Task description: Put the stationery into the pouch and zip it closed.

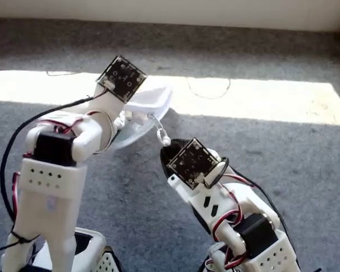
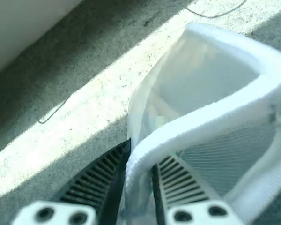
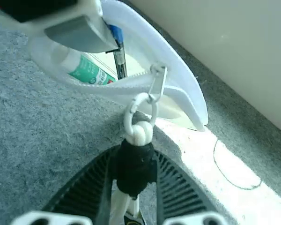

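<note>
Now, green-labelled tube (image 3: 86, 70) inside pouch (image 3: 178, 70), print illegible.

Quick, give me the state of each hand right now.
Left hand: closed on the rim of the pouch.
Right hand: closed on the zipper pull cord.

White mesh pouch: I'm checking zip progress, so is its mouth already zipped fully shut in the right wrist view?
No, the white mesh pouch gapes open, showing a green-labelled tube inside.
</note>
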Action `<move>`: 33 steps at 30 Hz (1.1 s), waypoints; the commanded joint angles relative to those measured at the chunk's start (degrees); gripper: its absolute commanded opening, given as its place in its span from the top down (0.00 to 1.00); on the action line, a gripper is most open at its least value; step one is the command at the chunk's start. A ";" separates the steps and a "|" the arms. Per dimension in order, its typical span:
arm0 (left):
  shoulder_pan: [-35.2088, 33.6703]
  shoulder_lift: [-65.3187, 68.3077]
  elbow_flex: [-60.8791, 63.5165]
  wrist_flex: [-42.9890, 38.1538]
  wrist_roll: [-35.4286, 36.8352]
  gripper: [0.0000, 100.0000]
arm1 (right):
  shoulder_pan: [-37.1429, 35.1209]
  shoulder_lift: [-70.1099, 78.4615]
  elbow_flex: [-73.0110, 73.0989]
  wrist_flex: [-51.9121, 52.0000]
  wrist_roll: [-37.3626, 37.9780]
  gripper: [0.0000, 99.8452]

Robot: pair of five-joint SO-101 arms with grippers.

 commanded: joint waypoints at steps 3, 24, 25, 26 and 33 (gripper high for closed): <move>2.33 12.79 -16.13 1.23 -4.40 0.99 | 0.22 -6.20 3.65 0.31 -0.53 1.00; 12.62 47.34 -60.18 15.74 -8.62 0.81 | 0.66 -14.73 16.13 -9.19 -0.53 1.00; 13.41 47.87 -61.14 15.74 -8.70 0.81 | 0.66 -14.99 16.66 -9.36 -0.53 1.00; 13.93 48.22 -62.02 15.74 -8.70 0.81 | 1.10 -15.25 17.10 -9.36 -0.53 1.00; 17.10 48.31 -67.12 19.08 -8.79 0.81 | 4.79 -17.71 19.82 -12.97 -0.53 1.00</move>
